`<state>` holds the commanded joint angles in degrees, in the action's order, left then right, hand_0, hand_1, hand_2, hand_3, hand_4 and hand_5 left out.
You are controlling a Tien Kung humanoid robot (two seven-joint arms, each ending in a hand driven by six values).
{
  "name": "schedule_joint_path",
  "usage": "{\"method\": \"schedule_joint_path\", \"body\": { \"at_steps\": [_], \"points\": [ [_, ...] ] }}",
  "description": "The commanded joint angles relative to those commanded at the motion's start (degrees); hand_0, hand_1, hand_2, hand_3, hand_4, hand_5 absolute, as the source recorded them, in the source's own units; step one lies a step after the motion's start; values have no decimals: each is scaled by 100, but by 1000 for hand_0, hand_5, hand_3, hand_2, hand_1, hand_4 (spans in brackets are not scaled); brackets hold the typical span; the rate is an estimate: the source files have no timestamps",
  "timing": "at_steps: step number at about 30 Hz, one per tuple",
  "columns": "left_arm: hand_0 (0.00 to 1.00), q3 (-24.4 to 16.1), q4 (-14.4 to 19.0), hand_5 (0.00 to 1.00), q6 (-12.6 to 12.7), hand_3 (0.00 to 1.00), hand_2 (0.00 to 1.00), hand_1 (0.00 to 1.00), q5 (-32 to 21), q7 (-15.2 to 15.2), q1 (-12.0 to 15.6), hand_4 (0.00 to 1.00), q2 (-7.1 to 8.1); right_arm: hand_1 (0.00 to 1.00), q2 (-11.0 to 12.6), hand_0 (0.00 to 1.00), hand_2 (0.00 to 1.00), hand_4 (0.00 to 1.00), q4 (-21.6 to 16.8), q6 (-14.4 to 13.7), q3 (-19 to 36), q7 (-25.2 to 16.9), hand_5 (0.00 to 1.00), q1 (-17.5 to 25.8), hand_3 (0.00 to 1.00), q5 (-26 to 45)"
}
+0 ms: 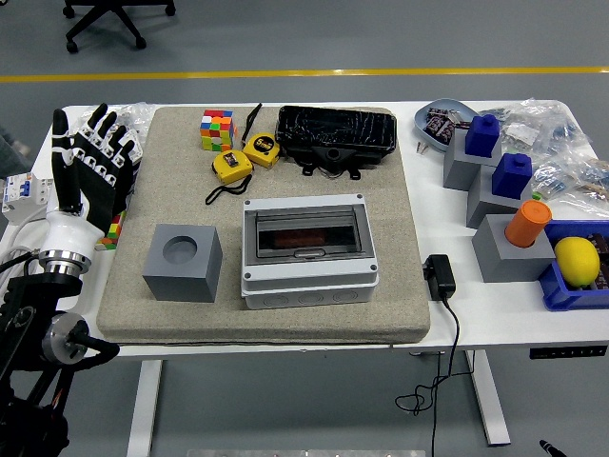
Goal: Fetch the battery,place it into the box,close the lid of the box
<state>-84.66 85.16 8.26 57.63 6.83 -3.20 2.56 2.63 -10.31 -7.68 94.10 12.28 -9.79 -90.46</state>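
Grey box [309, 249] sits lid-closed at the mat's centre on the bench [476, 305]. Left robot hand [88, 171] is raised at the bench's left edge, fingers spread, holding nothing

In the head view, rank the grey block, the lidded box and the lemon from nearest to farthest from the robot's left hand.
From the left hand:
1. Grey block, mat's left.
2. Lidded box, mat's centre.
3. Lemon, far right.

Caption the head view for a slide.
Left hand raised open at the mat's left edge; box lid closed.
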Motion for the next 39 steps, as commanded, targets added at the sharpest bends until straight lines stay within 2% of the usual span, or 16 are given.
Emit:
{"method": "schedule_joint_path", "body": {
  "at_steps": [1, 2, 4, 9, 11, 13, 14, 19, 20, 25, 26, 31, 32, 37, 38, 39],
  "points": [
    [906, -3, -8, 998, 31, 934, 973, 989, 261, -65, 18, 998, -2, 556, 18, 544, 583, 906, 0, -4, -7, 4, 739, -2, 522, 17],
    [882, -10, -27, 998, 58, 908, 931, 965, 484, -120, 30, 998, -4, 557, 38, 544, 584, 907, 0, -7, 24, 26, 740, -6, 523, -11],
    [882, -33, -53, 998, 82, 908, 931, 965, 968, -196, 36, 998, -16, 557, 75, 544, 584, 907, 0, -10, 47, 58, 740, -10, 523, -28],
    [889, -45, -46, 998, -56, 893, 927, 960, 2197, -206, 29, 998, -32, 556, 135, 544, 584, 907, 0, -1, -145, 57, 741, 40, 523, 142],
    [889, -50, -41, 998, -118, 893, 927, 960, 2516, -165, 28, 998, -37, 556, 133, 544, 584, 907, 0, 5, -193, 52, 741, 57, 523, 187],
    [889, -44, -26, 998, -150, 893, 927, 960, 2475, -122, 32, 998, -34, 556, 120, 544, 584, 907, 0, 10, -231, 45, 741, 79, 523, 225],
    [875, -41, -16, 998, -151, 858, 890, 936, 2450, -106, 36, 998, -32, 557, 113, 552, 585, 907, 0, 12, -247, 42, 741, 91, 523, 240],
    [875, 26, 67, 998, -115, 858, 890, 936, 2304, -19, 64, 998, -12, 557, 91, 552, 585, 907, 0, 17, -273, 22, 741, 120, 523, 269],
    [842, 40, 90, 998, -102, 810, 852, 885, 2271, 2, 67, 998, -10, 558, 91, 554, 586, 907, 0, 17, -283, 15, 742, 120, 523, 280],
    [842, 93, 162, 998, -40, 810, 852, 885, 2138, 59, 48, 998, -4, 558, 91, 554, 586, 907, 0, 26, -332, -6, 742, 113, 523, 309],
    [803, 104, 167, 998, -26, 783, 814, 834, 2110, 66, 45, 998, -5, 561, 90, 554, 586, 910, 0, 30, -329, -9, 736, 115, 526, 304],
    [803, 155, 183, 998, 30, 783, 814, 834, 2093, 89, 46, 998, -7, 561, 101, 554, 586, 910, 0, 121, -191, -157, 736, 133, 526, 235],
    [784, 166, 184, 998, 41, 773, 796, 815, 2092, 96, 50, 998, -4, 569, 104, 580, 604, 998, 0, 154, -151, -226, 879, 142, 614, 241],
    [784, 241, 172, 998, 89, 773, 796, 815, 2076, 135, 76, 998, 9, 569, 101, 580, 604, 998, 0, 285, -57, -725, 879, 217, 614, 484],
    [777, 257, 170, 998, 88, 763, 786, 803, 2079, 135, 84, 998, 11, 687, 97, 725, 725, 998, 0, 318, -46, -779, 998, 225, 771, 516],
    [777, 275, 173, 998, 89, 763, 786, 803, 2080, 139, 94, 998, 15, 687, 90, 725, 725, 998, 0, 348, -17, -830, 998, 232, 771, 533]
  ]
}}
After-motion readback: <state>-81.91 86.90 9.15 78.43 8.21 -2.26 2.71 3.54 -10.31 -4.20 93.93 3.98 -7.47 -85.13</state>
